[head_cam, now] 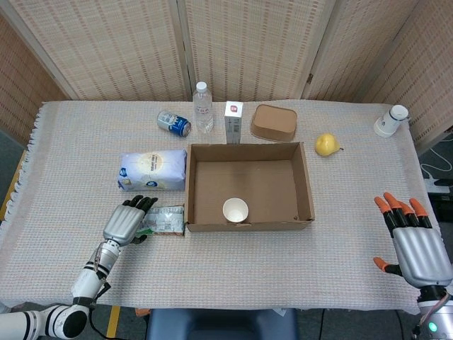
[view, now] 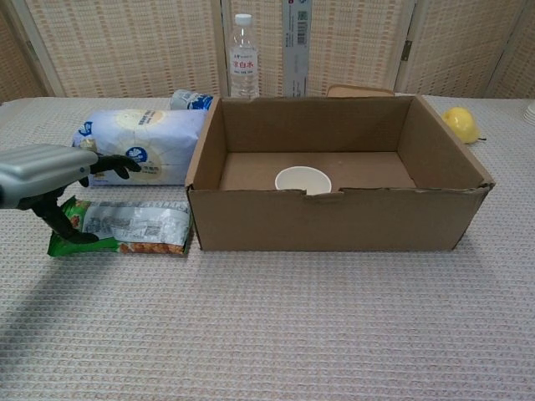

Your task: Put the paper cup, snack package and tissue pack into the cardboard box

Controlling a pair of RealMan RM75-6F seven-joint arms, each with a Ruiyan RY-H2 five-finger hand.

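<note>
Cardboard box (head_cam: pixel 306 185) fills the tabletop's (head_cam: pixel 283 262) middle, paper cup (head_cam: pixel 236 210) against its near wall; tissue pack (head_cam: pixel 152 170) and snack package (head_cam: pixel 164 219) crowd its left side; near edge lies open; bottle (head_cam: pixel 203 108) and carton (head_cam: pixel 233 122) line the far edge.
</note>
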